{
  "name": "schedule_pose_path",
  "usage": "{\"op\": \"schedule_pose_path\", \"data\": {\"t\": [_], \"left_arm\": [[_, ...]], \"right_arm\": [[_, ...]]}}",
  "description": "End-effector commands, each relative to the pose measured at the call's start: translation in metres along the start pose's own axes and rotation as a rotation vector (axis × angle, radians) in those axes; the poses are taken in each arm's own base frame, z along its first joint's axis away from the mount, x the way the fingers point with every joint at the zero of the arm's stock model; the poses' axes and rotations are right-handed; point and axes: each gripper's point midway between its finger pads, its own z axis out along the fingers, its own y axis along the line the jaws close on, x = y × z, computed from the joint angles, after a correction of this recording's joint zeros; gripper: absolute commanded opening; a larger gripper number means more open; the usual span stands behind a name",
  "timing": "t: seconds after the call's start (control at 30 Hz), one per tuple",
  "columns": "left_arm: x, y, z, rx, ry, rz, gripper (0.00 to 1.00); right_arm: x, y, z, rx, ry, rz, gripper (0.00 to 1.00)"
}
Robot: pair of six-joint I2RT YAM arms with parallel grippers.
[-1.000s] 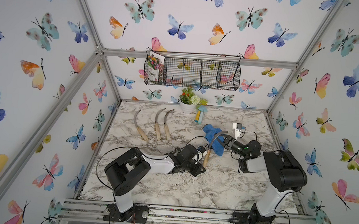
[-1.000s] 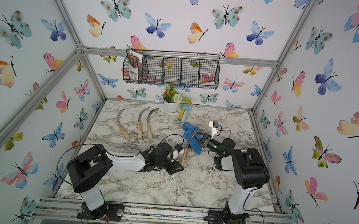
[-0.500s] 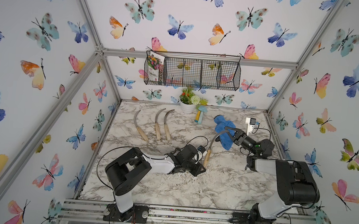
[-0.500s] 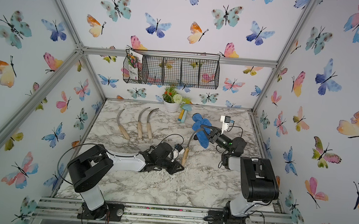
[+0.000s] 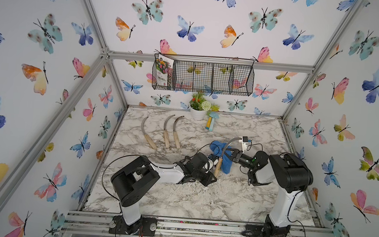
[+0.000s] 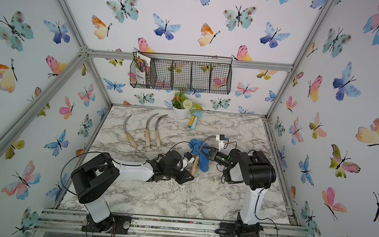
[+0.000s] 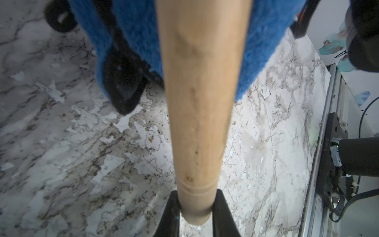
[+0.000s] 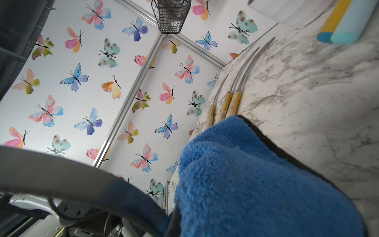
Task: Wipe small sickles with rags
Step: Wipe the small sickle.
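One small sickle (image 5: 218,164) stands tilted above the marble table (image 5: 200,198), its grey blade arching toward the back right. My left gripper (image 5: 213,173) (image 7: 195,213) is shut on the butt of its pale wooden handle (image 7: 200,102). The blue terry rag (image 5: 226,166) (image 8: 256,184) is wrapped round the blade just above the handle, with my right gripper (image 5: 229,153) (image 6: 207,152) shut on it. The cloth hides the right jaws in the right wrist view. Three more sickles (image 5: 147,133) (image 5: 166,132) (image 5: 177,133) lie side by side at the back left.
A white flower pot (image 5: 197,112) stands by the back wall, with the yellow and light-blue mushroom toys (image 5: 210,123) lying beside it. A wire basket (image 5: 203,77) hangs on the back wall. Metal frame rails (image 5: 198,226) edge the table.
The right gripper slid the rag up the blade toward the tip half a second ago, then back down near the handle. The left arm kept the sickle still.
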Motion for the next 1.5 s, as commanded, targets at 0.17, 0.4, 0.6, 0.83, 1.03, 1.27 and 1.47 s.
{"op": "schedule_pose_path", "data": {"t": [0.17, 0.4, 0.6, 0.83, 1.03, 1.27, 1.47], "left_arm": [[-0.009, 0.004, 0.0, -0.017, -0.023, 0.001, 0.0], [-0.006, 0.006, -0.001, -0.017, -0.023, -0.003, 0.0], [-0.006, 0.006, -0.002, -0.014, -0.027, -0.004, 0.0], [-0.009, 0.005, -0.001, -0.009, -0.027, -0.006, 0.0], [-0.012, 0.004, -0.002, -0.012, -0.03, -0.002, 0.0], [-0.014, 0.005, -0.004, -0.019, -0.035, -0.001, 0.0], [-0.01, 0.006, -0.007, -0.023, -0.036, -0.002, 0.0]], "right_arm": [[-0.034, 0.07, -0.003, -0.173, -0.066, -0.23, 0.02], [-0.074, 0.106, -0.025, -0.156, -0.132, -0.307, 0.02], [-0.088, 0.122, -0.041, -0.111, -0.167, -0.359, 0.02], [-0.074, 0.094, -0.035, -0.059, -0.135, -0.317, 0.02], [-0.038, 0.06, -0.002, -0.064, -0.051, -0.251, 0.02], [-0.015, 0.033, 0.017, -0.112, -0.014, -0.165, 0.02], [-0.028, 0.051, 0.017, -0.12, -0.025, -0.209, 0.02]]}}
